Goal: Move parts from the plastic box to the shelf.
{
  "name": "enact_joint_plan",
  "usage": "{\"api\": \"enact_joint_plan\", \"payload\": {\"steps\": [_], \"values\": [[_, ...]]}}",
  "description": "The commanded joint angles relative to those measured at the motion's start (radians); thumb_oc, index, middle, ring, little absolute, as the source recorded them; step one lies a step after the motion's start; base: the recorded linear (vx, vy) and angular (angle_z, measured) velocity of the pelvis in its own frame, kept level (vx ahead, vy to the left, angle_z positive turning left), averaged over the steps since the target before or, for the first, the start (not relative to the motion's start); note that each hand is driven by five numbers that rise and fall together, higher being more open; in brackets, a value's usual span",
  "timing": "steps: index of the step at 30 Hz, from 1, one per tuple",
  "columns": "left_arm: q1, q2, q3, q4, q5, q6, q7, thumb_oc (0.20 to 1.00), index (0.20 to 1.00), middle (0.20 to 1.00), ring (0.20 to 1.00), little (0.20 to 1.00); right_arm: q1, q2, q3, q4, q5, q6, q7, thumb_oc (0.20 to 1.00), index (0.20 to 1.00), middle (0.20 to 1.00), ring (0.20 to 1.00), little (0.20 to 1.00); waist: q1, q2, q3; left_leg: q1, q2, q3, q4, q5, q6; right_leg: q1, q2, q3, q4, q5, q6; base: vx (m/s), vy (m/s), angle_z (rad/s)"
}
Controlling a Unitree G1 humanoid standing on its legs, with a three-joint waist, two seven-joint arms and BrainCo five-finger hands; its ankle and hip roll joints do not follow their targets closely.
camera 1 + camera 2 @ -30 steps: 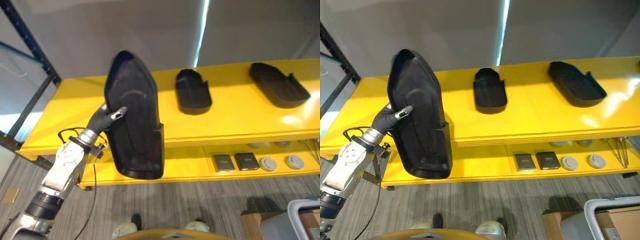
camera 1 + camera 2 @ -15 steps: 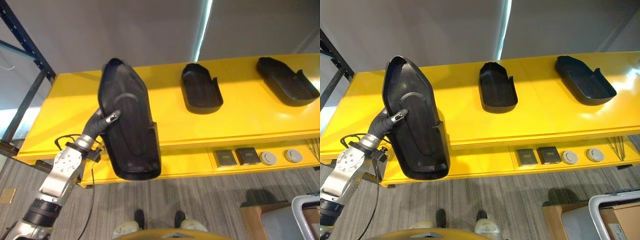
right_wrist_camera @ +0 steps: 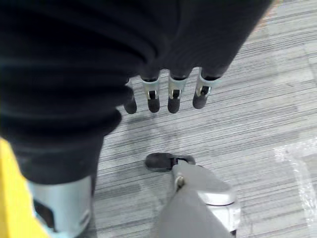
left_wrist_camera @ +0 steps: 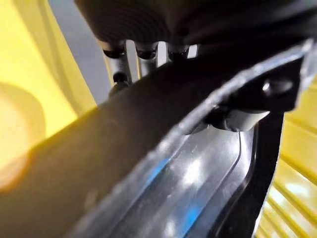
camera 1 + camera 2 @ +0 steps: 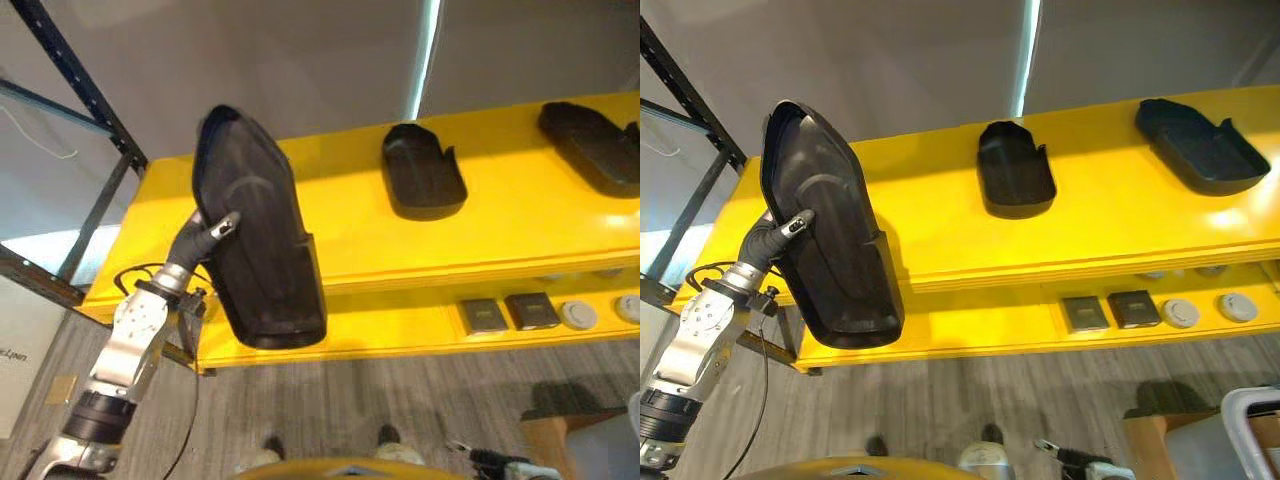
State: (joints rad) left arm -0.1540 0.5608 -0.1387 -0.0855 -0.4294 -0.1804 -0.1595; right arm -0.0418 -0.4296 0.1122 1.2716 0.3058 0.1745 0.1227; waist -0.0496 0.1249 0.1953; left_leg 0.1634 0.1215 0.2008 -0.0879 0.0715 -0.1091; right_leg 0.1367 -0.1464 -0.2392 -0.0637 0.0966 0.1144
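Yellow shelf [image 5: 520, 230] carrying two placed black parts [image 5: 423, 180]; left hand [image 5: 212, 236] is gripping a third part [image 5: 258, 245] upright, presumably for shelving; right hand [image 3: 168, 94] is hanging relaxed, empty.

Two parts [image 5: 423, 180] [image 5: 592, 146] are lying on the shelf [image 5: 520, 225] at upper right; a third part [image 5: 262, 240] is standing before its left end.
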Motion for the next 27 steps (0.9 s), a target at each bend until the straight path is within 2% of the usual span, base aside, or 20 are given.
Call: {"api": "enact_joint_plan", "payload": {"steps": [1, 4, 5, 8, 10, 13, 18, 19, 20, 24, 25, 27], "values": [[-0.025, 0.081, 0.028, -0.075, 0.004, 0.009, 0.019, 0.2, 0.2, 0.2, 0.2, 0.2, -0.017, 0.086, 0.034, 0.029, -0.037, -0.026, -0.064, 1.0, 1.0, 1.0, 1.0, 1.0, 0.039, -0.047, -0.013, -0.044, -0.069, -0.036, 0.001, -0.075, 0.078, -0.028, -0.071, 0.012, 0.09, -0.055, 0.029, 0.04, 0.177, 0.2], [-0.026, 0.109, 0.035, -0.071, 0.007, 0.035, 0.036, 0.2, 0.2, 0.2, 0.2, 0.2, -0.008, 0.111, 0.048, 0.014, -0.049, -0.045, -0.086, 1.0, 1.0, 1.0, 1.0, 1.0, 0.042, -0.044, -0.012, -0.039, -0.073, -0.014, 0.001, -0.084, 0.095, -0.056, -0.088, -0.02, 0.139, -0.052, 0.033, 0.04, 0.094, -0.02], [-0.026, 0.121, 0.041, -0.068, 0.014, 0.049, 0.059, 0.2, 0.2, 0.2, 0.2, 0.2, -0.004, 0.12, 0.063, -0.003, -0.082, -0.051, -0.093, 1.0, 1.0, 1.0, 1.0, 1.0, 0.03, -0.047, -0.01, -0.038, -0.078, -0.017, 0.001, -0.094, 0.106, -0.077, -0.053, 0.004, 0.132, -0.057, 0.031, 0.06, 0.042, -0.2], [-0.025, 0.129, 0.047, -0.056, 0.024, 0.045, 0.059, 0.2, 0.2, 0.2, 0.2, 0.2, 0.017, 0.121, 0.07, -0.013, -0.097, -0.069, -0.1, 1.0, 1.0, 1.0, 1.0, 1.0, 0.011, -0.05, -0.007, -0.04, -0.092, -0.044, 0.001, -0.105, 0.114, -0.093, -0.009, 0.046, 0.097, -0.048, 0.022, 0.07, -0.012, -0.09], [-0.04, 0.139, 0.065, -0.049, -0.013, 0.092, 0.064, 0.2, 0.2, 0.2, 0.2, 0.2, 0.037, 0.129, 0.074, -0.018, -0.089, -0.067, -0.054, 1.0, 1.0, 1.0, 1.0, 1.0, 0.0, -0.055, -0.009, -0.056, -0.104, -0.06, 0.001, -0.099, 0.115, -0.087, 0.017, 0.09, 0.053, -0.039, 0.014, 0.1, -0.077, 0.37], [-0.084, 0.16, 0.076, 0.017, -0.04, 0.108, 0.06, 0.2, 0.2, 0.2, 0.2, 0.2, 0.048, 0.121, 0.101, -0.027, -0.078, -0.061, -0.008, 1.0, 1.0, 1.0, 1.0, 1.0, -0.01, -0.06, -0.011, -0.078, -0.103, -0.056, 0.001, -0.088, 0.107, -0.085, 0.027, 0.109, 0.032, -0.044, 0.007, 0.07, -0.079, 0.12], [-0.186, 0.199, 0.093, 0.136, -0.117, 0.103, 0.033, 0.2, 0.2, 0.2, 0.2, 0.2, 0.034, 0.067, 0.096, -0.031, 0.005, -0.019, -0.009, 1.0, 1.0, 1.0, 1.0, 1.0, -0.032, -0.055, 0.019, -0.119, -0.101, -0.033, 0.001, -0.07, 0.094, -0.122, 0.039, 0.13, 0.034, -0.056, -0.009, -0.01, -0.017, -0.01], [-0.222, 0.211, 0.096, 0.176, -0.166, 0.101, 0.018, 0.2, 0.2, 0.2, 0.2, 0.2, 0.023, 0.046, 0.085, -0.03, 0.005, -0.008, 0.006, 1.0, 1.0, 1.0, 1.0, 1.0, -0.041, -0.051, 0.036, -0.13, -0.103, -0.029, 0.001, -0.065, 0.09, -0.135, 0.043, 0.138, 0.032, -0.054, -0.013, -0.08, 0.037, -0.09], [-0.282, 0.235, 0.107, 0.24, -0.25, 0.123, -0.03, 0.2, 0.2, 0.2, 0.2, 0.2, 0.004, 0.02, 0.085, -0.027, -0.027, -0.004, 0.034, 1.0, 1.0, 1.0, 1.0, 1.0, -0.057, -0.042, 0.062, -0.146, -0.106, -0.017, 0.001, -0.06, 0.085, -0.152, 0.051, 0.151, 0.02, -0.048, -0.019, -0.06, 0.037, -0.06], [-0.343, 0.274, 0.097, 0.356, -0.221, 0.115, -0.066, 0.2, 0.2, 0.2, 0.2, 0.2, -0.007, 0.011, 0.102, -0.038, -0.026, 0.011, 0.059, 1.0, 1.0, 1.0, 1.0, 1.0, -0.072, -0.038, 0.084, -0.154, -0.105, -0.007, 0.001, -0.057, 0.083, -0.164, 0.061, 0.168, 0.011, -0.039, -0.023, 0.02, 0.007, -0.11], [-0.399, 0.316, 0.08, 0.442, -0.236, 0.123, -0.102, 0.2, 0.2, 0.2, 0.2, 0.2, -0.01, 0.007, 0.118, -0.055, -0.019, 0.024, 0.075, 1.0, 1.0, 1.0, 1.0, 1.0, -0.086, -0.037, 0.096, -0.161, -0.102, -0.002, 0.001, -0.054, 0.081, -0.174, 0.066, 0.176, 0.01, -0.037, -0.026, 0.04, -0.003, -0.14], [-0.453, 0.347, 0.066, 0.516, -0.254, 0.132, -0.143, 0.2, 0.2, 0.2, 0.2, 0.2, -0.015, 0.003, 0.136, -0.073, -0.017, 0.03, 0.087, 1.0, 1.0, 1.0, 1.0, 1.0, -0.095, -0.034, 0.106, -0.169, -0.099, 0.004, 0.001, -0.049, 0.078, -0.183, 0.071, 0.183, 0.01, -0.038, -0.03, 0.04, 0.009, -0.15]]}}
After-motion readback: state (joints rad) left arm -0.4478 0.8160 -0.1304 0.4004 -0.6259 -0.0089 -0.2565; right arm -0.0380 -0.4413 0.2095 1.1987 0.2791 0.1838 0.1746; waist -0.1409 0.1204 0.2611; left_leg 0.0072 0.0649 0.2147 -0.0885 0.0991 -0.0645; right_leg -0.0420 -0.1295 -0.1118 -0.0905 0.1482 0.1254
